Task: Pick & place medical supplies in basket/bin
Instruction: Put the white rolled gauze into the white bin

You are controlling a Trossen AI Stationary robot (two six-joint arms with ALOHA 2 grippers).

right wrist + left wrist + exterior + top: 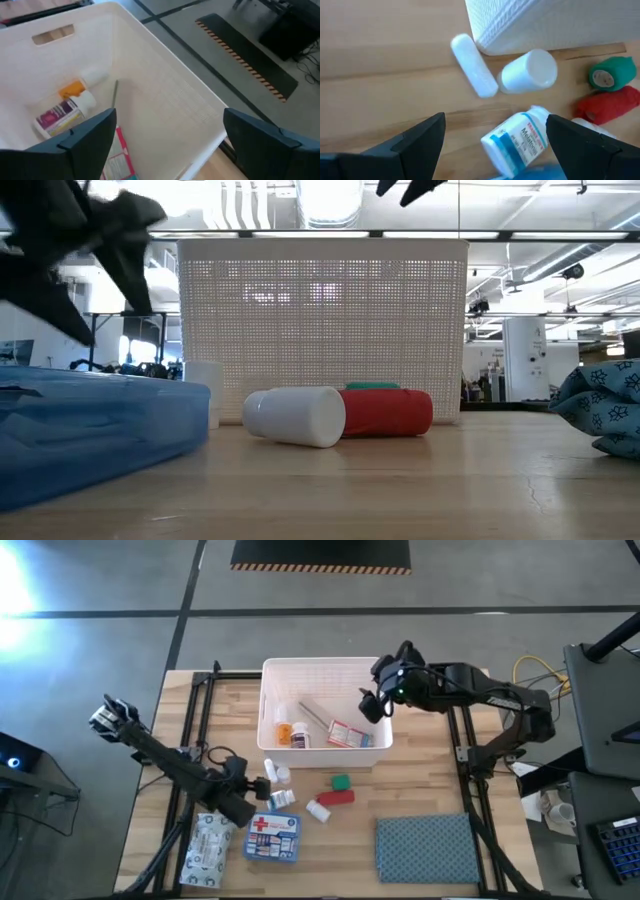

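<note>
The white gridded basket (325,675) sits at the table's far middle and holds an orange-capped bottle (74,89), a purple-labelled bottle (60,116), a packet (117,160) and a thin stick. My right gripper (372,705) hangs open over the basket's right side. My left gripper (495,135) is open near the basket's near-left corner. Its fingers are well above a blue-labelled white bottle (517,142) lying on the table, without touching it. A white bottle (529,71) and a white tube (474,65) lie beside the basket wall.
The blue first-aid box (273,837) and the white patterned packet (207,850) lie near the table's near-left edge. A green pack (341,782), a red pack (335,798) and a white bottle (318,810) lie mid-table. The blue-grey cloth (427,848) lies near right.
</note>
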